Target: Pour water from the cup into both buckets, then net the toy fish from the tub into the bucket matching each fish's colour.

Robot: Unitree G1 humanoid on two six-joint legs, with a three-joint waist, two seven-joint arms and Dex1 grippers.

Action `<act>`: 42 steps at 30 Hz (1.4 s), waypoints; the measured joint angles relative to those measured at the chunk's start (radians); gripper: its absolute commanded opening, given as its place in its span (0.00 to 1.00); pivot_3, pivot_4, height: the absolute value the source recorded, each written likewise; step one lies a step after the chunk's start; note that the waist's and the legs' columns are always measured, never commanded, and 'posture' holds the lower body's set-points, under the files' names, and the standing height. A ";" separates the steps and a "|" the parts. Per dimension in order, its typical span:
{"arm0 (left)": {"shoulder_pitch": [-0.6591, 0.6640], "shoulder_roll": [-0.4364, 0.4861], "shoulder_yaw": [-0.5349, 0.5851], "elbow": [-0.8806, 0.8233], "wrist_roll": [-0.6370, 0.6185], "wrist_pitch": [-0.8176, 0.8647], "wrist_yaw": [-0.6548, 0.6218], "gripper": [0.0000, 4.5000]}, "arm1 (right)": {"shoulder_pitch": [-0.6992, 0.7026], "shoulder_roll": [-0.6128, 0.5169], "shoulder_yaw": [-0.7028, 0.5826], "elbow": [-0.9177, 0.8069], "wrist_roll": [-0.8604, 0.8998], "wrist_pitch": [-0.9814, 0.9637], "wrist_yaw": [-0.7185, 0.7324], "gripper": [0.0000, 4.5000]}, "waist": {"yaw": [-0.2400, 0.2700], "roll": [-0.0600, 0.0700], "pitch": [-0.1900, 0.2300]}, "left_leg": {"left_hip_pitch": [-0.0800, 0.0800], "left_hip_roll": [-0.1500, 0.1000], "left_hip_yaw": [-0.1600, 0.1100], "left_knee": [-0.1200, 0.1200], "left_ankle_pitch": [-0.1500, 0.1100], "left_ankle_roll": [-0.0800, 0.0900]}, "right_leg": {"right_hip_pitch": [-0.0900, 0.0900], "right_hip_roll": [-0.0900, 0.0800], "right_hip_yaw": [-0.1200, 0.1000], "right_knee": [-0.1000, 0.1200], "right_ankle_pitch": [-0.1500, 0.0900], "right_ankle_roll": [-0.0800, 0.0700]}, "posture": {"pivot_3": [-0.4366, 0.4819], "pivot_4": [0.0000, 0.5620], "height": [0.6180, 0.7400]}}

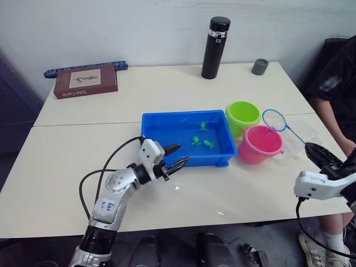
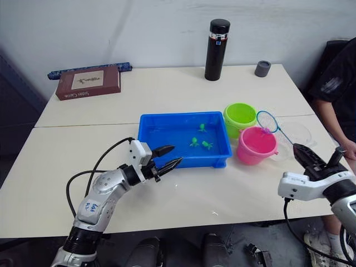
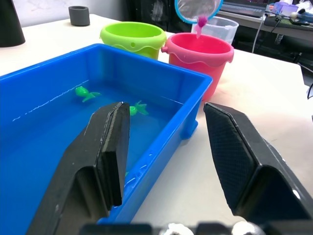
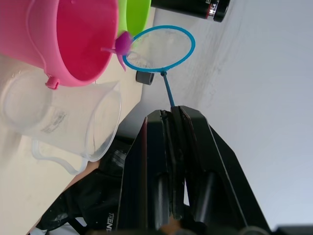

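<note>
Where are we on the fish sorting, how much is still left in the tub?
Pouring looks done: the clear cup stands beside the pink bucket. In hand: the right gripper is shut on the net, held at that bucket's rim with a pink fish hanging from the hoop. Left: three green fish float in the blue tub, bound for the green bucket. The left gripper is open at the tub's near edge.

My left arm (image 1: pixel 114 194) is silver-grey with a blue marking and a looping black cable (image 1: pixel 92 183). My grippers' fingers (image 3: pixel 110 152) are black with textured pads; wrist housings are white.
</note>
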 measured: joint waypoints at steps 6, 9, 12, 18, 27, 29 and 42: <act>-0.002 0.000 0.000 0.026 0.000 -0.001 -0.001 0.59 | 0.014 0.029 0.001 -0.019 0.001 0.001 0.010 0.00 | -0.001 0.000 0.000 | 0.000 0.000 0.000 0.001 0.000 0.000 | 0.000 0.000 0.000 0.000 0.000 0.000 | 0.48 0.27 1.00; -0.004 -0.002 0.000 0.027 0.000 -0.009 -0.001 0.59 | -0.020 0.031 0.001 -0.019 0.009 0.021 0.019 0.00 | -0.003 0.000 0.000 | 0.000 0.000 0.000 0.001 0.000 0.000 | 0.000 0.000 0.000 0.000 0.000 0.000 | 0.48 0.27 1.00; -0.006 -0.003 0.000 0.027 0.000 -0.012 -0.001 0.59 | -0.061 0.031 0.003 -0.025 0.032 0.046 0.035 0.00 | 0.000 0.000 0.000 | 0.000 0.000 0.000 0.000 0.000 0.000 | 0.000 0.000 0.000 0.000 0.000 0.000 | 0.48 0.27 1.00; -0.003 0.000 0.002 0.026 0.000 -0.015 0.006 0.59 | -0.317 0.104 0.097 -0.108 0.248 0.258 0.131 0.00 | -0.004 0.000 0.000 | 0.001 0.001 -0.001 0.001 0.000 0.000 | 0.000 0.000 -0.001 0.002 0.001 0.001 | 0.48 0.27 1.00; 0.045 0.015 0.038 -0.023 0.003 -0.010 0.067 0.59 | -0.528 0.139 0.330 -0.175 0.487 0.455 0.268 0.00 | 0.001 0.000 0.000 | 0.000 0.001 -0.002 0.000 0.000 0.000 | 0.000 -0.001 -0.002 0.001 0.000 0.001 | 0.48 0.27 1.00; 0.081 0.026 0.049 -0.056 0.003 -0.005 0.084 0.59 | -0.577 0.149 0.374 -0.161 0.540 0.504 0.297 0.00 | -0.003 0.000 0.000 | 0.000 0.001 -0.002 0.000 0.000 0.000 | 0.000 -0.001 -0.001 0.002 0.000 0.001 | 0.48 0.27 1.00; 0.189 0.035 0.089 -0.185 0.007 0.023 0.181 0.59 | -0.871 0.149 0.617 0.207 0.714 0.574 0.510 0.00 | -0.005 0.000 0.000 | 0.000 0.002 -0.001 0.000 0.000 0.000 | -0.003 -0.002 -0.001 0.003 0.000 0.000 | 0.48 0.27 1.00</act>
